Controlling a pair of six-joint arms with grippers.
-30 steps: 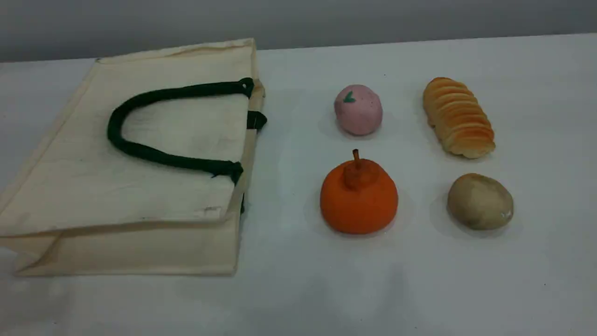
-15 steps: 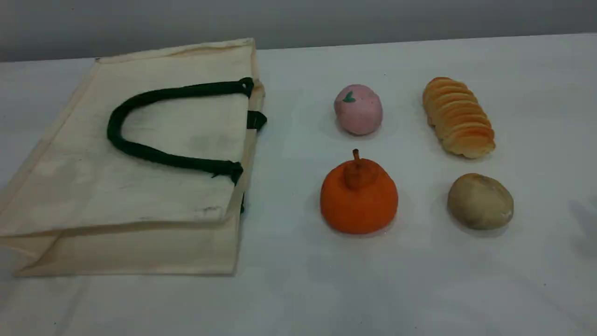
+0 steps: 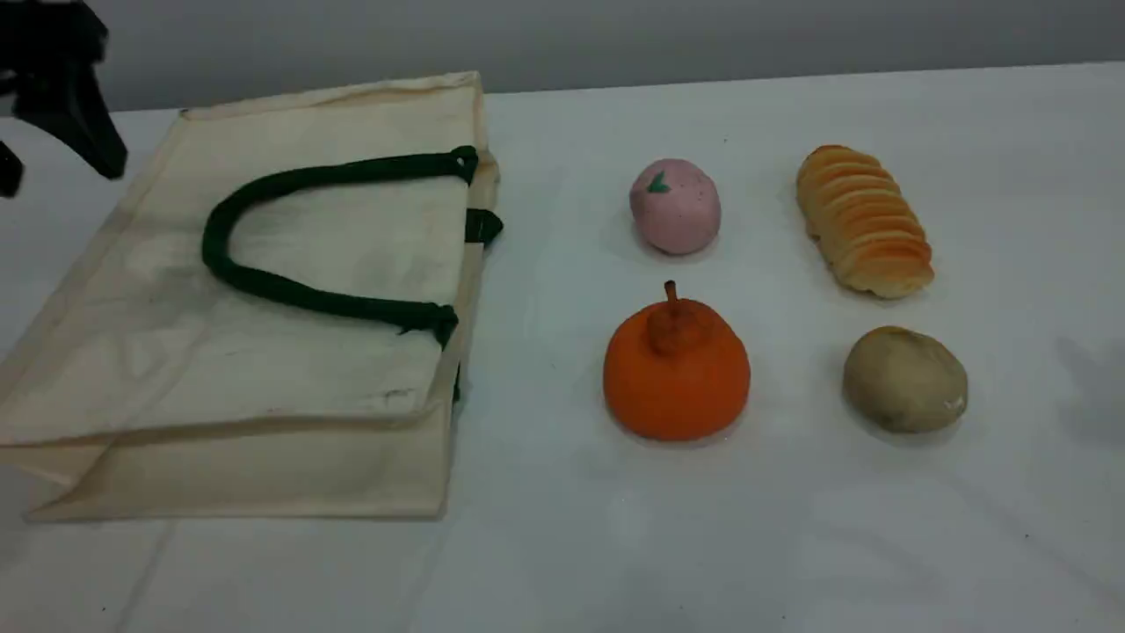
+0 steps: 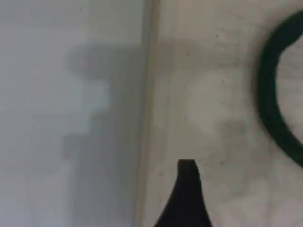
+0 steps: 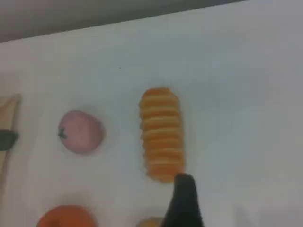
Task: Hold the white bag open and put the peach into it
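Observation:
The white bag (image 3: 176,352) lies flat on the left of the table, with its dark green rope handle (image 3: 264,286) on top and its mouth facing right. The peach (image 3: 675,207), pale pink with a green leaf mark, sits alone right of the bag. My left gripper (image 3: 60,176) hangs open at the top left, over the bag's far left corner. The left wrist view shows its fingertip (image 4: 187,189) above the bag fabric (image 4: 213,118) near the handle (image 4: 272,118). The right gripper's fingertip (image 5: 184,198) hovers, holding nothing, near the bread loaf.
An orange stemmed fruit (image 3: 675,369) sits in front of the peach. A ridged bread loaf (image 3: 863,220) lies to the peach's right, and a brownish potato (image 3: 905,380) in front of the loaf. In the right wrist view the loaf (image 5: 161,132) is just beyond the fingertip.
My left gripper has come into the scene view at the top left. A shadow at the right edge has shifted. The bag and the food have not moved.

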